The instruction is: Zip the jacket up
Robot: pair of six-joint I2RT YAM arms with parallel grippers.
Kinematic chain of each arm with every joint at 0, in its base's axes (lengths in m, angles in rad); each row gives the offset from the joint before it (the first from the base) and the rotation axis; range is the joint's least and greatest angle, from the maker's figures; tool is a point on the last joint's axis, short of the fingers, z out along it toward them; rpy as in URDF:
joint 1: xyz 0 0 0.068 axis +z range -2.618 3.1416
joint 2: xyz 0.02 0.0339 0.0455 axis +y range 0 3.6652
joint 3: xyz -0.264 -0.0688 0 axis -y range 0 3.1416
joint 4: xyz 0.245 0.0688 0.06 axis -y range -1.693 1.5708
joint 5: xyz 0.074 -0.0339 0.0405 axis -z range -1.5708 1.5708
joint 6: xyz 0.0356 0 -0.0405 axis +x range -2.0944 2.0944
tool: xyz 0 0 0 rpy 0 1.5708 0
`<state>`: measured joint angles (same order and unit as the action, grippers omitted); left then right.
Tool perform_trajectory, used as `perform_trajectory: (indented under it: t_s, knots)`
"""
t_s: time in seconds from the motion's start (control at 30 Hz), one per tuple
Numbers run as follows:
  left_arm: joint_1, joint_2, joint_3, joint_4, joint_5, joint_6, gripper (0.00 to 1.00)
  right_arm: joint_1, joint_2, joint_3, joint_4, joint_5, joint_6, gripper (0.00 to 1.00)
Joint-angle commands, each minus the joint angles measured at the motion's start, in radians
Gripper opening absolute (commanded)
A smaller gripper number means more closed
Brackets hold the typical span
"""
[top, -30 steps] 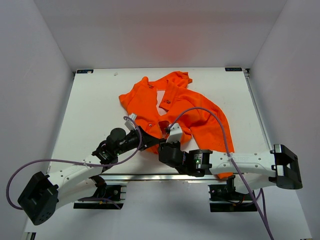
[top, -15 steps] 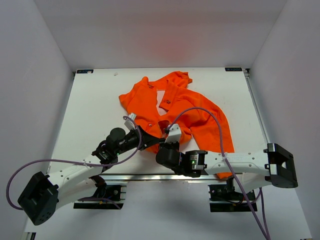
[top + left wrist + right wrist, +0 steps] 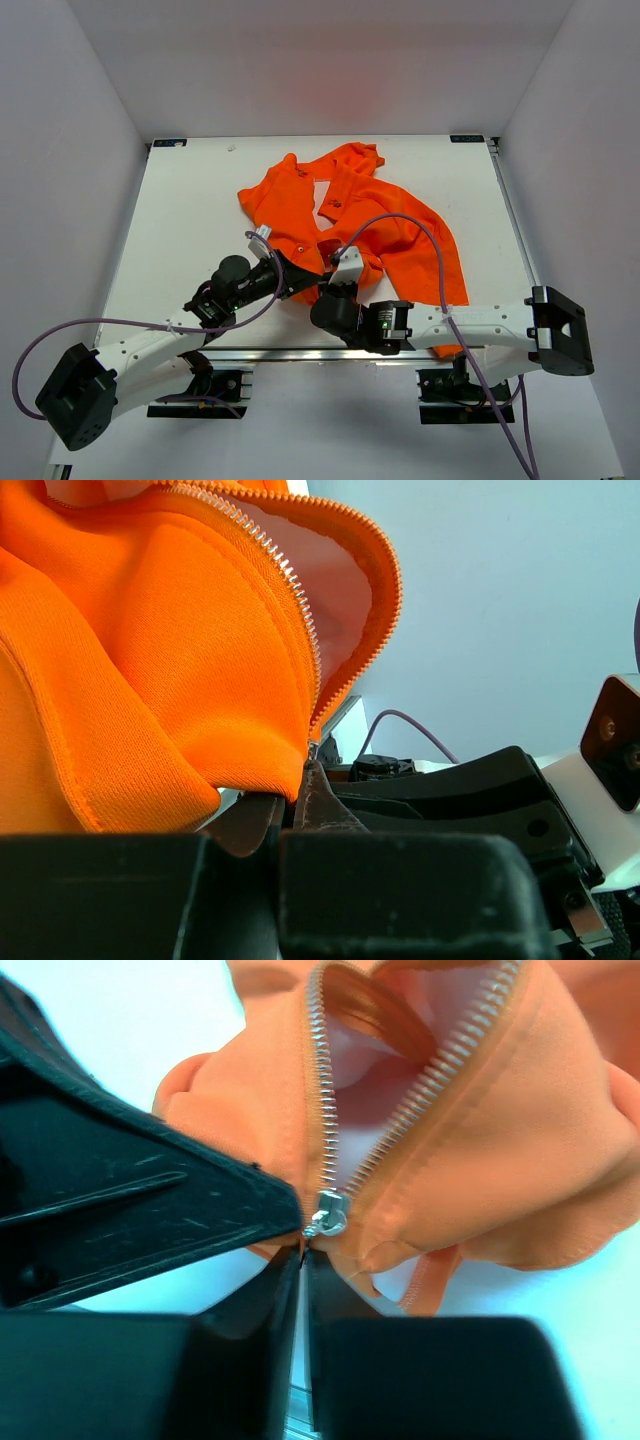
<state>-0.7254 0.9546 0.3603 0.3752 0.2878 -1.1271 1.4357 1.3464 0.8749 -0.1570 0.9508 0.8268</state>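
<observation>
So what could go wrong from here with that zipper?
The right jaws meet just below the small slider; they could miss it or slip off. The jacket is bunched beside the zipper teeth, so fabric might snag. The left jaws pinch only the hem edge, which might pull free.

Lab test cell: white enclosure walls (image 3: 90, 150), white table (image 3: 190, 230), bolted robot arms (image 3: 150, 350).
</observation>
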Motion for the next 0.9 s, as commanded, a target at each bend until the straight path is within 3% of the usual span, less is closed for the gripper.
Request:
perform_trajectory:
  t_s: [0.0,0.07,0.5,0.87]
  knots:
    - [-0.012,-0.019,0.016,0.011,0.016,-0.007,0.00,0.002,-0.004,0.007,0.011,0.095,0.064,0.05]
    - [-0.012,-0.025,0.012,0.008,0.011,-0.008,0.00,0.002,-0.013,0.009,-0.013,0.079,0.067,0.00]
    - [-0.014,-0.010,0.005,0.013,0.007,0.004,0.00,-0.020,-0.190,-0.036,0.037,-0.202,-0.011,0.00]
    - [-0.014,-0.011,0.002,0.007,0.013,0.021,0.00,-0.173,-0.276,-0.076,0.059,-0.466,0.017,0.00]
